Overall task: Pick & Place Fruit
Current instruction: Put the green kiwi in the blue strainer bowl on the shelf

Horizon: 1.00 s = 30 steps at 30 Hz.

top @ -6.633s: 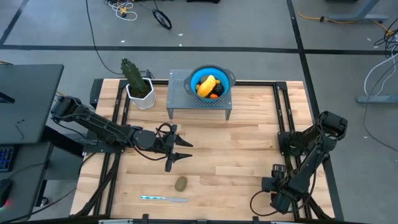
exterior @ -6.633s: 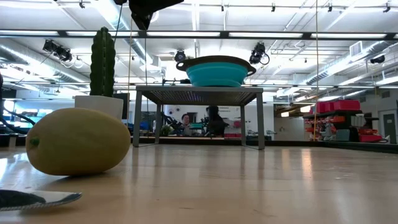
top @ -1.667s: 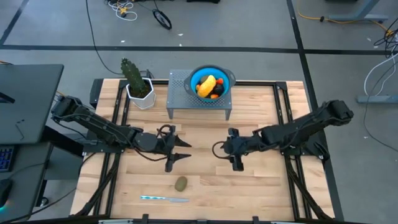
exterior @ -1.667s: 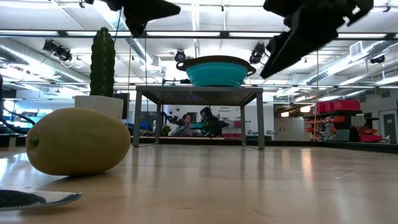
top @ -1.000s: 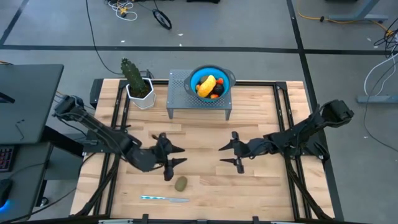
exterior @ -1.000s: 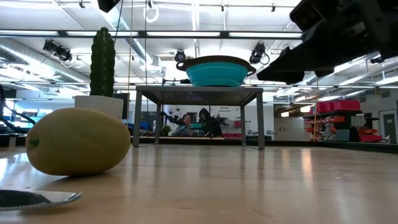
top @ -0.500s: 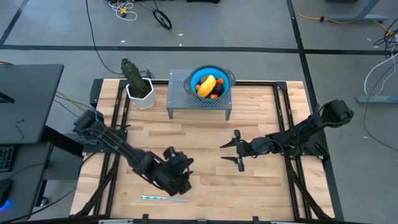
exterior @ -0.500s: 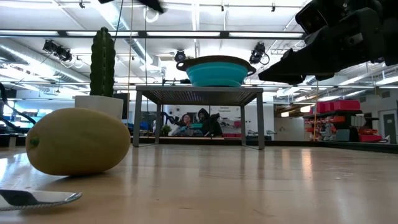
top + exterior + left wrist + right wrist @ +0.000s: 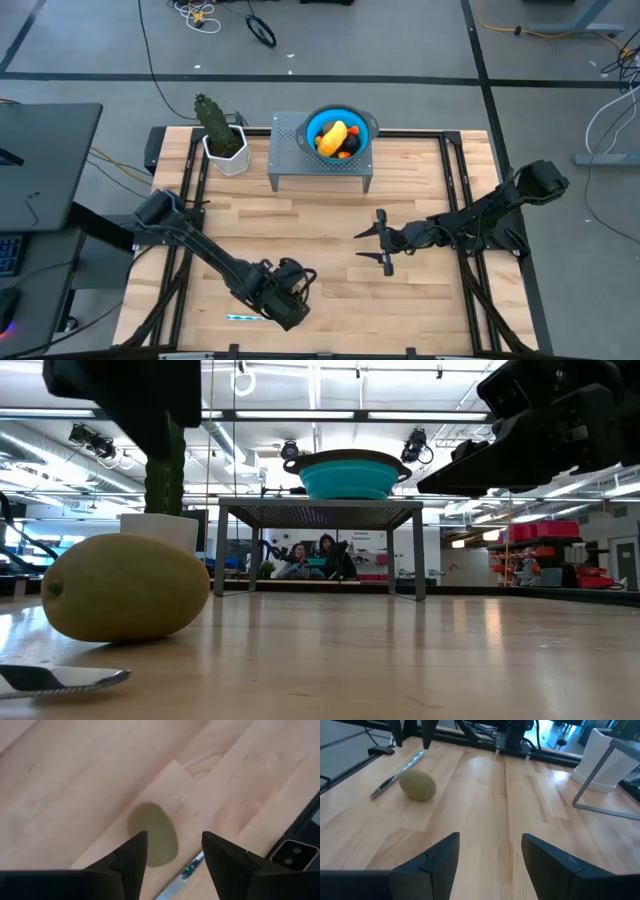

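the left gripper [image 9: 170, 851] has swung from mid-table down over the last olive-green fruit [image 9: 152, 834] near the front edge, jaws apart and hovering above it without touching; a grasp looks imminent. the right gripper [image 9: 379, 240] has come out from its rest corner and hangs at mid-table, jaws apart, waiting. the other fruit already sits in the blue bowl [image 9: 313, 125] on the grey stand [image 9: 290, 160] at the back. a knife [image 9: 397, 774] lies just beside the fruit on the pale wood table [image 9: 330, 215]; a cactus [image 9: 212, 120] stands at the rear left. beyond, people sit in an open workshop.
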{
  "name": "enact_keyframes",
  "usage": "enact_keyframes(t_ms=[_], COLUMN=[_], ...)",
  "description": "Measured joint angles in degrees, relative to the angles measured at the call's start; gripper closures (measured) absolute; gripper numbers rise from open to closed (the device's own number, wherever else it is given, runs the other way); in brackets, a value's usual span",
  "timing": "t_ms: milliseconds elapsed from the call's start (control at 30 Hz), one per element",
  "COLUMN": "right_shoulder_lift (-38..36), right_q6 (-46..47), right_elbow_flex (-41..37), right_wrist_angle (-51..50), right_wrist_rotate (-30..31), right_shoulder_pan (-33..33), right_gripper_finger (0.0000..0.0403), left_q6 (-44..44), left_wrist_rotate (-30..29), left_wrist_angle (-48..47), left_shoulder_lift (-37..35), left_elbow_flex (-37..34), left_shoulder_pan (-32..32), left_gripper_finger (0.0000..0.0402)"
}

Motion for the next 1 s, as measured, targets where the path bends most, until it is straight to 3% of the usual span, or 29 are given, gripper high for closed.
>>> enact_keyframes(t_ms=[533, 1000], right_shoulder_lift=[0.0, 0.0], right_q6=[0.2, 0.3], right_elbow_flex=[0.0, 0.0], right_wrist_angle=[-3.7, -4.4], right_wrist_rotate=[0.0, 0.0], right_shoulder_pan=[-0.4, -0.4], right_gripper_finger=[0.0179, 0.0179], left_q6=[-4.9, -5.5], left_wrist_rotate=[5.3, 10.6], left_wrist_angle=[0.7, 0.5], left_shoulder_lift=[3.2, 9.9], left_elbow_flex=[-0.3, -0.3], left_shoulder_pan=[2.0, 2.2], left_gripper_finger=[0.0074, 0.0063])
